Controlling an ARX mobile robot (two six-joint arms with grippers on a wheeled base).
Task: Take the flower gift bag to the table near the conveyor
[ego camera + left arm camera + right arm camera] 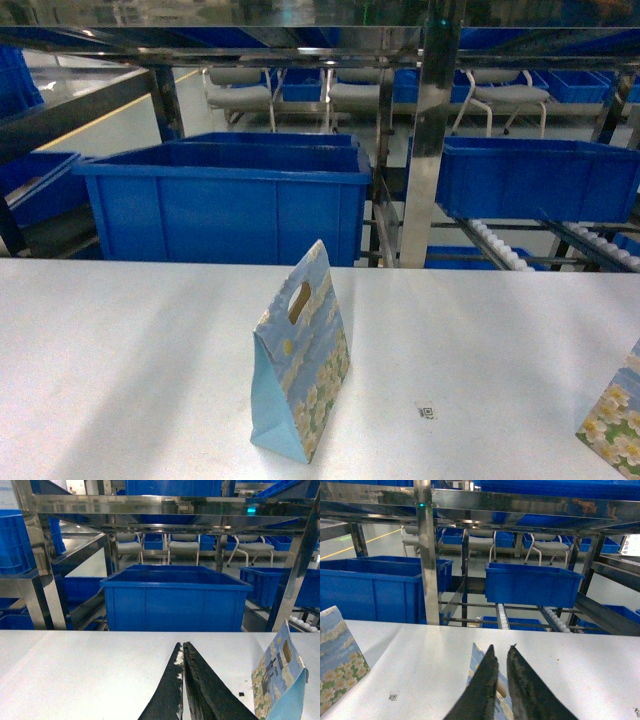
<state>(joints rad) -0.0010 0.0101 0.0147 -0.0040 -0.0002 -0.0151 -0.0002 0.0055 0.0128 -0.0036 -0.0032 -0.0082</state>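
Head view: a pale blue paper gift bag printed with white daisies (300,355) stands upright near the middle of the plain white flat-topped desk (130,360), its folded top pierced by a die-cut handle slot. It looks light, thin-walled and easily crushed or tipped; the stiffer folded top around the slot seems the best place to pinch. A second flowered bag (615,415) shows at the right edge. Behind stand a large blue plastic bin (225,200) and the steel-framed roller conveyor (500,245).

Left wrist view: the left claw (183,652) is clenched on nothing, low over the smooth desk, the bag (280,680) just to its right.

Right wrist view: the right claw (501,655) is nearly closed, a narrow gap showing; the second bag sits behind it, though whether it is pinched I cannot tell.
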